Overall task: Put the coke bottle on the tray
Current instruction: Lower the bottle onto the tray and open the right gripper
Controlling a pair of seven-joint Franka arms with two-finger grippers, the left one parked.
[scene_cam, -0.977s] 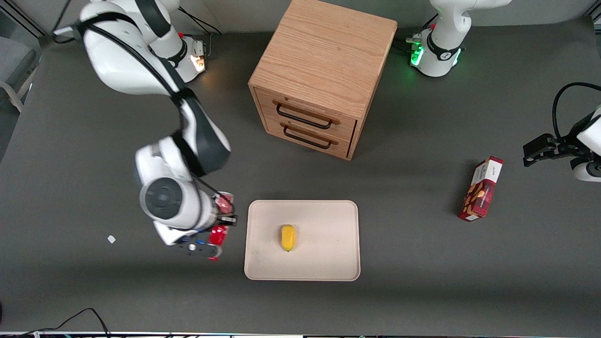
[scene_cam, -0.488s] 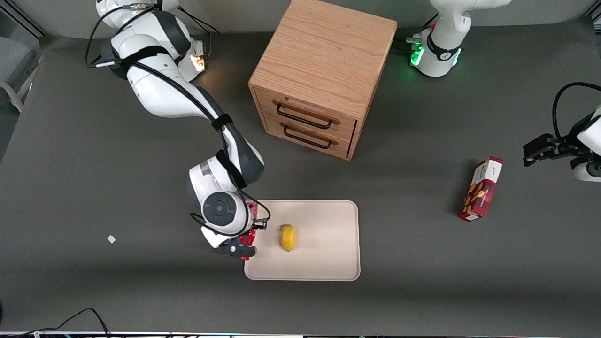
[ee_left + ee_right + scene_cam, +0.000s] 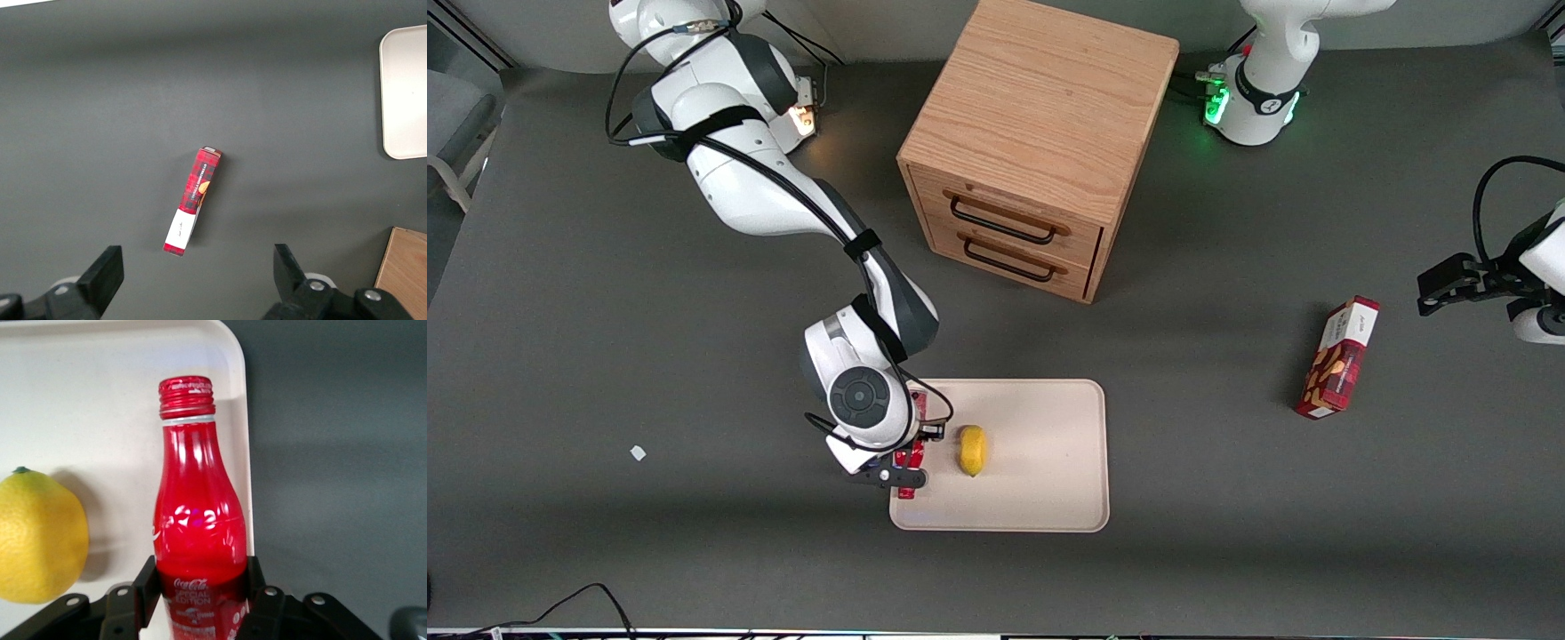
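Note:
The coke bottle (image 3: 199, 520) is red with a red cap and white lettering, and my gripper (image 3: 200, 583) is shut on its lower body, one black finger (image 3: 145, 583) on each side. It is over the rim of the cream tray (image 3: 100, 400), at the tray's end toward the working arm. From the front, the gripper (image 3: 907, 455) and a sliver of the bottle (image 3: 910, 462) show under the wrist, over the tray (image 3: 1040, 480). Whether the bottle touches the tray is hidden. A yellow lemon (image 3: 972, 450) lies on the tray beside the bottle.
A wooden drawer cabinet (image 3: 1040, 142) stands farther from the front camera than the tray. A red snack box (image 3: 1340, 357) lies toward the parked arm's end of the table. A small white scrap (image 3: 638, 452) lies toward the working arm's end.
My arm has carried the bottle sideways from above the bare table beside the tray to over the tray's rim, closer to the lemon. The grip has stayed shut.

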